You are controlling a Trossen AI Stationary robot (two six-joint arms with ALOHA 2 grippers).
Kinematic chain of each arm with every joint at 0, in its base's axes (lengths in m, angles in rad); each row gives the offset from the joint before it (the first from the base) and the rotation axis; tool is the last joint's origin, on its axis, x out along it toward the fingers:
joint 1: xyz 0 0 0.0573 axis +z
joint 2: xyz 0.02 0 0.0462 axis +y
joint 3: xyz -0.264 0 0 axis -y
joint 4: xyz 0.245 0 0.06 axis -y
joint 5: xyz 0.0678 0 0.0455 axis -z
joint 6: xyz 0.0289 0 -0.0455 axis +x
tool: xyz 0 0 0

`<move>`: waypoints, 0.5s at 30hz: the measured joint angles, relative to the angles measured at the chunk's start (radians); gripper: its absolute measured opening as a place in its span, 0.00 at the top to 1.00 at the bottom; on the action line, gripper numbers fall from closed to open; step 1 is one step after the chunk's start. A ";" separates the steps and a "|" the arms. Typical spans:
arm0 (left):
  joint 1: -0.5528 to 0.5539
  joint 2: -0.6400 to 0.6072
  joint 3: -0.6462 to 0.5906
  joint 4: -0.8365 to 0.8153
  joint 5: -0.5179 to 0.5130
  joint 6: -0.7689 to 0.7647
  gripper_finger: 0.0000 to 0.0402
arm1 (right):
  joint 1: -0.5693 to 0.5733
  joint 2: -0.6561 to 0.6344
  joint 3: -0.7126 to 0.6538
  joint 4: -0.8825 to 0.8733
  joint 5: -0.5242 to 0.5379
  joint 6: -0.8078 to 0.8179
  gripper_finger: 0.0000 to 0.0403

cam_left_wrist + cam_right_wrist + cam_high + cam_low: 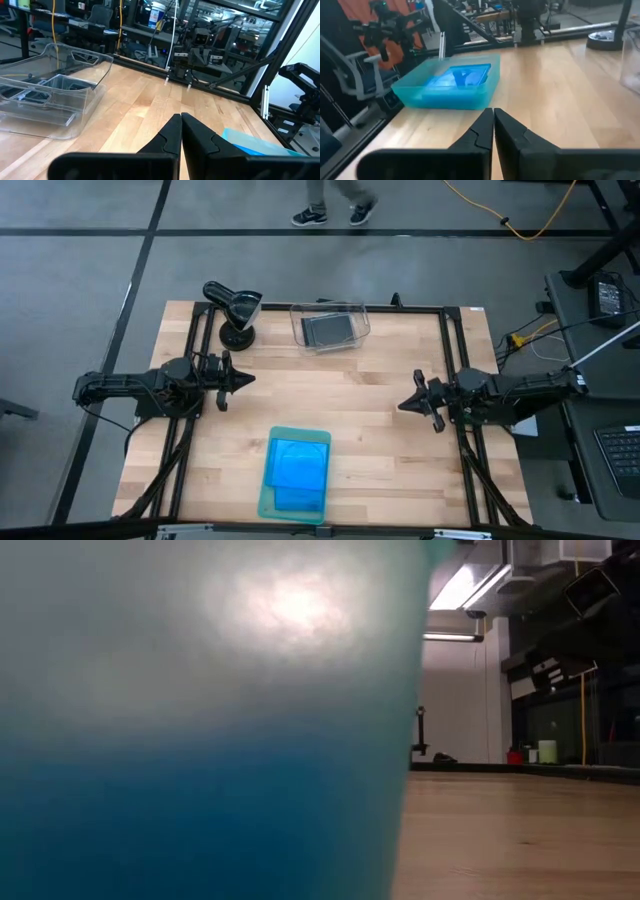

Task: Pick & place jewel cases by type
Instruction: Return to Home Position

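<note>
Blue jewel cases (298,462) (462,77) lie stacked in a pale green tray (266,502) (445,97) at the table's near edge. The tray's wall (200,720) fills most of the low view. Dark grey jewel cases (329,328) (60,82) lie flat in a clear bin (297,320) (85,102) at the far edge. My left gripper (250,378) (180,117) hovers shut at the table's left, pointing level toward the right. My right gripper (402,405) (493,111) hovers shut at the right, pointing toward the left. Neither holds anything.
A black device on a round base (235,312) stands at the far left, beside the bin. Black frame rails (447,350) run along the table's sides. Bare wood (330,392) lies between the two grippers. A person's feet (335,215) show beyond the far edge.
</note>
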 joint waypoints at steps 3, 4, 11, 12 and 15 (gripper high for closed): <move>0.000 0.000 0.000 0.000 0.000 0.000 0.99 | 0.000 0.000 0.000 0.002 -0.015 -0.038 0.95; 0.000 0.000 0.000 0.000 0.000 0.000 0.99 | 0.000 0.000 0.000 0.002 -0.015 -0.049 0.94; 0.000 0.000 0.000 0.000 0.000 0.000 0.99 | 0.000 0.000 0.000 0.001 -0.015 -0.056 0.94; 0.000 0.000 0.000 0.000 0.000 0.000 0.99 | 0.000 0.000 0.000 0.001 -0.015 -0.056 0.94; 0.000 0.000 0.000 0.000 0.000 0.000 0.99 | 0.000 0.000 0.000 0.001 -0.015 -0.052 0.94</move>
